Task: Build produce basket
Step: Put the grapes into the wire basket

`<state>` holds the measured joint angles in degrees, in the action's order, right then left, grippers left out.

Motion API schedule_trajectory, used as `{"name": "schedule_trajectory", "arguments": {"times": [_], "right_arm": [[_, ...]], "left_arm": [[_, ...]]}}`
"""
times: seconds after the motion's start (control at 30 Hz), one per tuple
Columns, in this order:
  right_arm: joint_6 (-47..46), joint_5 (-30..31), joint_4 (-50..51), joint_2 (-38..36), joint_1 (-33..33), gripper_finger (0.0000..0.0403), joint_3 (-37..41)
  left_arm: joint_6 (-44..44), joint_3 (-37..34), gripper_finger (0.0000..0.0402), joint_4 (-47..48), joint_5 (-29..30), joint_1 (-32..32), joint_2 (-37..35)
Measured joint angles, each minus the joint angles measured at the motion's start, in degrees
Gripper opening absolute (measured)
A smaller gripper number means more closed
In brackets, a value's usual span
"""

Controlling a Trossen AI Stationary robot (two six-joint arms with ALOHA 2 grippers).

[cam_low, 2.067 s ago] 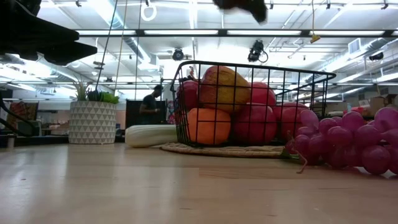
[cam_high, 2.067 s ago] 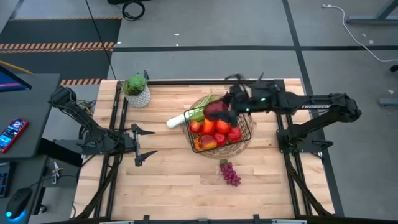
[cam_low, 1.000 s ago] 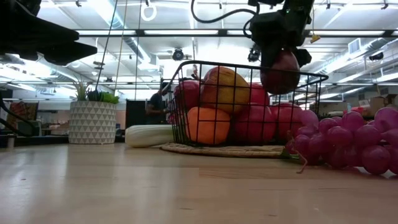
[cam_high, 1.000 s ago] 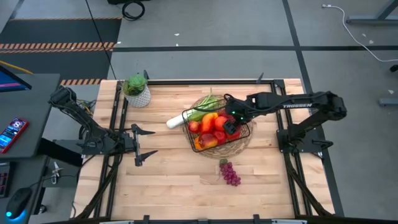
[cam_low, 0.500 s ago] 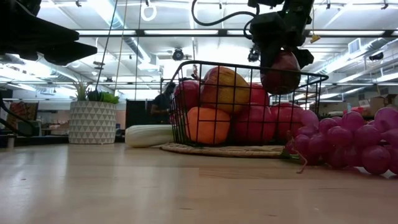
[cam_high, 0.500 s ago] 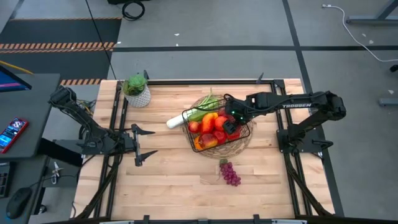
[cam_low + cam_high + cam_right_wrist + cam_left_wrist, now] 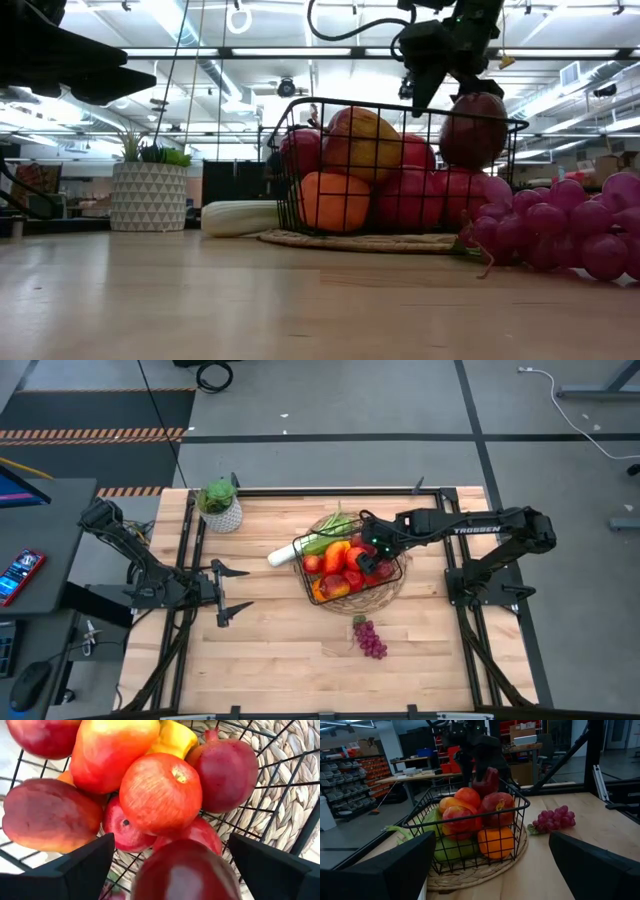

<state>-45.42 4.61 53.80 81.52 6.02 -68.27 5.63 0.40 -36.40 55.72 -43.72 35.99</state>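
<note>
Right arm extended from the table's three o'clock edge toward centre, its right gripper [image 7: 372,552] pointing downward with fingers [image 7: 418,88] spread apart and nothing between them. Left arm folded at the nine o'clock edge, left gripper [image 7: 232,592] held wide, idle.

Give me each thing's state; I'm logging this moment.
Basket: upright on the wicker mat, piled with fruit.
Dark red fruit: just under the right gripper, on the pile at the basket's rim.
Right gripper: open, over the basket.
Left gripper: open, waiting at the table's left.
Grapes: on the table, outside the basket.
Leek: lying beside the basket.
</note>
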Motion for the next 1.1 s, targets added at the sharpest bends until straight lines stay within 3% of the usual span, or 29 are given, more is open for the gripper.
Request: {"name": "schedule_trajectory", "arguments": {"times": [0.13, 0.3, 0.43, 0.6, 0.73, 0.9, 1.1], "right_arm": [[-1.3, -0.6, -1.4, 0.0, 0.2, 0.0398, 0.0], [4.4, -2.3, -3.4, -0.1, 0.1, 0.0398, -3.0], [6.4, 2.4, -2.2, -0.1, -2.2, 0.0398, -6.6], [4.5, 7.9, -5.2, 0.0, -10.3, 0.0398, -7.8], [0.0, 14.3, -6.5, 1.6, -17.6, 0.0398, -8.0], [-8.3, 15.1, -3.6, 7.5, -23.3, 0.0398, -10.3], [-17.4, 15.2, 8.2, 17.6, -29.0, 0.0398, -20.9]], "left_arm": [[0.0, 0.0, 0.0396, 0.0, 0.0, 0.0, 0.0], [0.0, 0.0, 0.0396, 0.0, 0.0, 0.0, 0.0], [0.0, 0.0, 0.0396, 0.0, 0.0, 0.0, 0.0], [0.0, 0.0, 0.0396, 0.0, 0.0, 0.0, 0.0], [0.0, 0.0, 0.0396, 0.0, 0.0, 0.0, 0.0], [0.0, 0.0, 0.0396, 0.0, 0.0, 0.0, 0.0], [0.0, 0.0, 0.0396, 0.0, 0.0, 0.0, 0.0]]}}
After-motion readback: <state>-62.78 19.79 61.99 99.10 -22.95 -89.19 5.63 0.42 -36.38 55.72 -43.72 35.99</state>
